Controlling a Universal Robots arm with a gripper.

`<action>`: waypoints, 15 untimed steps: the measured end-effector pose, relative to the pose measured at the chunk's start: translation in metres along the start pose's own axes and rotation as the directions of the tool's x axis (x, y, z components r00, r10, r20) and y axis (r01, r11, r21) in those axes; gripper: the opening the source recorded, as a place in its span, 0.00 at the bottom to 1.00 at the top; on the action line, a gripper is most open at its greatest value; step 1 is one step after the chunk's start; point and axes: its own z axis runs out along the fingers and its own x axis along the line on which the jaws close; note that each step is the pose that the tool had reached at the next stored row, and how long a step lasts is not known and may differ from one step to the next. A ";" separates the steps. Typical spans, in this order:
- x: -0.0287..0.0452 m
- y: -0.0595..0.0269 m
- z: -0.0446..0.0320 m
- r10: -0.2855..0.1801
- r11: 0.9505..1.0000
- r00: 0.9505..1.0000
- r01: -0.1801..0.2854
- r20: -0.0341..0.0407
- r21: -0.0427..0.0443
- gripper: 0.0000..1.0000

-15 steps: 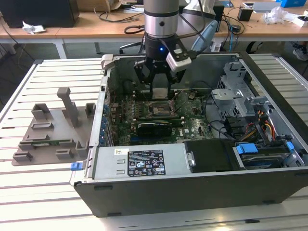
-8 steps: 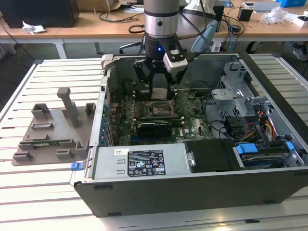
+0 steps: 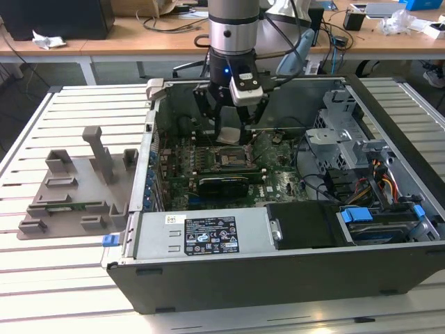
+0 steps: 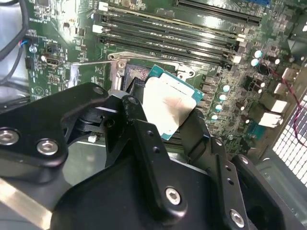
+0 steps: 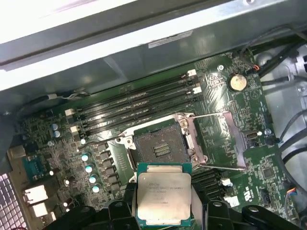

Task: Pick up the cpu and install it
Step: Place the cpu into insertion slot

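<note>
Right now the gripper (image 4: 164, 115) is closed on the cpu (image 5: 163, 194), pinching its two sides (the shiny top is showing). Just below the gripper, a little ahead, sits the open socket (image 5: 160, 146) with its metal frame flipped back. I think this is the carrying-over step. Putting the cpu in calls for a flat, lined-up, gentle drop.

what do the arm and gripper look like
The arm is a silver-grey cylinder with a black band and a small blue light. The gripper is black, built of jointed link bars with silver screw heads.
</note>
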 end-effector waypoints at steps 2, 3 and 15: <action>0.0000 0.0000 0.0000 0.028 1.000 1.000 -0.028 -0.001 0.002 0.54; 0.0000 0.0000 0.0000 0.040 0.999 0.999 -0.040 -0.001 0.002 0.54; 0.0000 0.0000 0.0000 0.173 0.985 0.985 -0.173 -0.006 0.009 0.54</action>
